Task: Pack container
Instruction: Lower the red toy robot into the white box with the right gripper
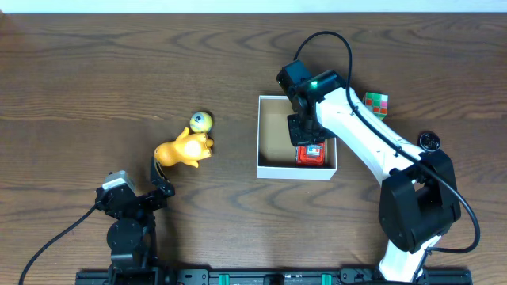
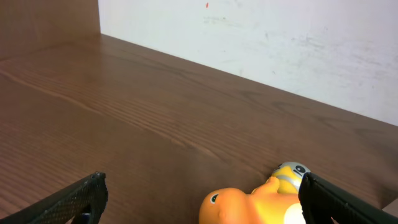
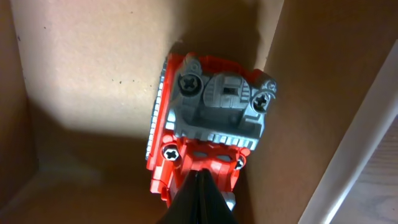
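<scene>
Gripper (image 3: 199, 180) on right arm, fingers pressed together just above red toy (image 3: 214, 106) inside container (image 1: 297, 173); snagging while lifting could drag toy out.

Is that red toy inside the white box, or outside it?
Inside. The red toy lies on the brown floor of the box, in a corner.
</scene>
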Controlling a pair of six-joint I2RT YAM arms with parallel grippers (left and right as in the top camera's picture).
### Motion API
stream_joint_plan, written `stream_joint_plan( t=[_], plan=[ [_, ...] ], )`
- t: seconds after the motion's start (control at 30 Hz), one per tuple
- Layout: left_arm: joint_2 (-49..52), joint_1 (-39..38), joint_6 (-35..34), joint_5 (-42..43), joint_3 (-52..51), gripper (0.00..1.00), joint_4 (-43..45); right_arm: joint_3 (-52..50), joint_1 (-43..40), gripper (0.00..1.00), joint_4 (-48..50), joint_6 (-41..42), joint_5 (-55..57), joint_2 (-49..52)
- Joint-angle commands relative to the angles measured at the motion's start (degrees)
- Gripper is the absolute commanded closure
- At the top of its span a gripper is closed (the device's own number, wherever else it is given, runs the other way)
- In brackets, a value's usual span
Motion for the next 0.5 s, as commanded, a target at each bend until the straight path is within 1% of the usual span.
stream_joint_plan(
  t=[0.0, 0.47],
  plan=[
    [-0.3, 0.2, 1.0, -0.5, -1.6, 0.02, -0.4, -0.5, 0.3, 0.99, -0.1, -0.8, 0.6, 0.2],
    [-0.3, 0.2, 1.0, -0.5, -1.6, 0.02, -0.4, -0.6, 0.4, 0.99, 0.5, -0.8, 0.6, 0.2]
  ],
)
